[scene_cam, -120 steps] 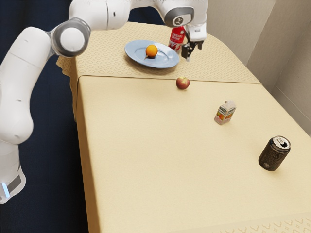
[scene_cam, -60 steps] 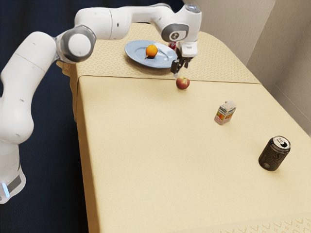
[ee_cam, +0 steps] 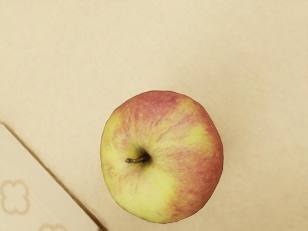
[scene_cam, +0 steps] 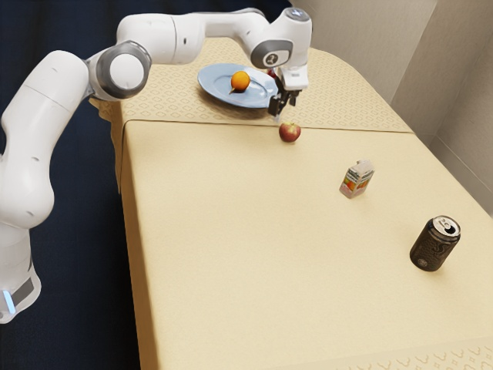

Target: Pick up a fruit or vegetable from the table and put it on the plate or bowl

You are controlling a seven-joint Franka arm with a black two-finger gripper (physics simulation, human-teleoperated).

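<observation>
Exterior view: gripper [scene_cam: 282, 110] hangs just above apple [scene_cam: 290, 132], apart from it, fingers spread, grasping nothing. Wrist view: apple directly beneath hand, stem up, on table [scene_cam: 254, 254].

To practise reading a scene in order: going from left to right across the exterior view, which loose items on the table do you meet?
Orange on the blue plate → apple → juice carton → dark can.
</observation>
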